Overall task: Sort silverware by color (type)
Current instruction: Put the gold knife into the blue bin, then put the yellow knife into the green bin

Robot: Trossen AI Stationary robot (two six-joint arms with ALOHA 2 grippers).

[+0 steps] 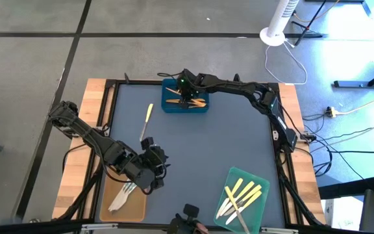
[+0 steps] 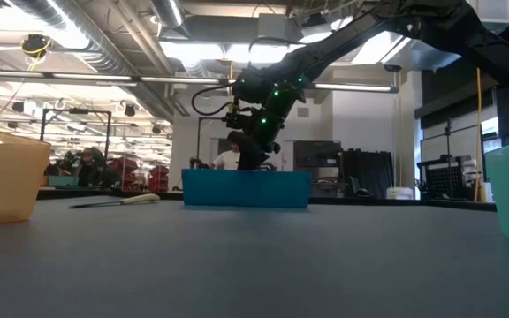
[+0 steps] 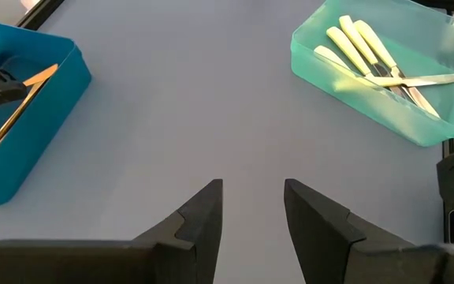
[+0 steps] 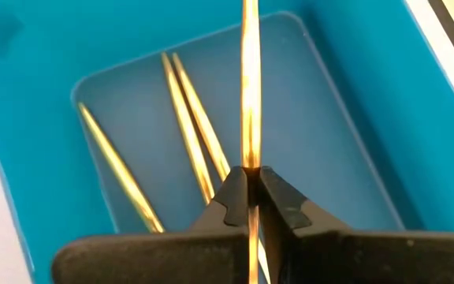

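Right gripper (image 4: pixel 251 197) is reaching into the blue tray (image 1: pixel 169 107) at the far edge of the surface (image 1: pixel 239 143), its fingers (image 4: pixel 282 201) pinching a wood-brown utensil (image 4: pixel 250 87) — the thin orange-gold piece is running straight out between the fingertips. Three more brown utensils (image 4: pixel 187 134) are lying on the tray floor beneath it, two close together, one apart.

Left gripper (image 3: pixel 252 207) is hovering near the tan tray (image 1: pixel 134 209) at the near left corner, fingers (image 3: pixel 203 213) spread and holding nothing, bare surface showing between them.

Silvery-white utensils (image 1: pixel 123 195) are lying in the tan tray, partly covered by the left arm. Pale yellow utensils (image 1: pixel 245 193) are resting crossed in the green tray (image 1: pixel 260 224) at the near right, with a silvery piece (image 3: pixel 424 80) among them.

One pale-yellow-handled knife (image 1: pixel 147 119) is lying loose on the surface — between the blue tray and the left gripper, apart from both. In the low view it is lying flat, left of the blue tray.
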